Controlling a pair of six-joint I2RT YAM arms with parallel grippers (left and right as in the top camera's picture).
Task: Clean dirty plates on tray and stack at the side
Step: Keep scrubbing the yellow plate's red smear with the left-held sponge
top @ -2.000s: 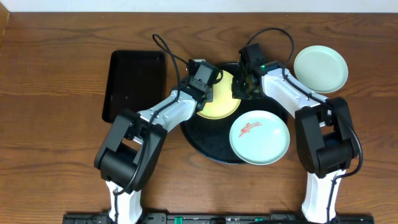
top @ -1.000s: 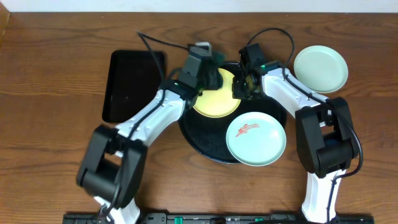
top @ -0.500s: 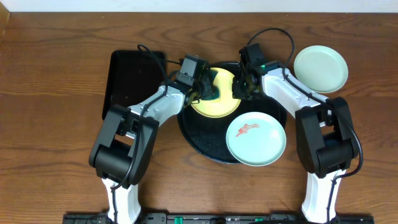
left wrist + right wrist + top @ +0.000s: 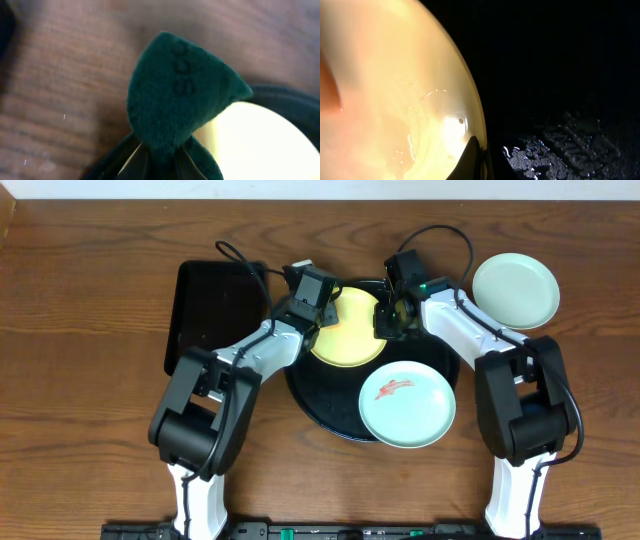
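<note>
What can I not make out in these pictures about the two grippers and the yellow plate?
- Overhead: the left gripper and right gripper lie under their own wrist bodies, so the jaws are hidden.
- Left wrist: the green pad, close and blurred, covers a little of the yellow plate.
- Right wrist: both fingertips show, at the bottom edge; a grip on the rim is unclear. The orange blur at left: smear or reflection, unclear.

The green scouring pad (image 4: 175, 100) looks fuzzy and matt, like felt; the pale yellow plate (image 4: 395, 75) is smooth and glossy; the round black tray (image 4: 560, 60) gleams wet; the tabletop (image 4: 90, 410) shows brown wood grain
</note>
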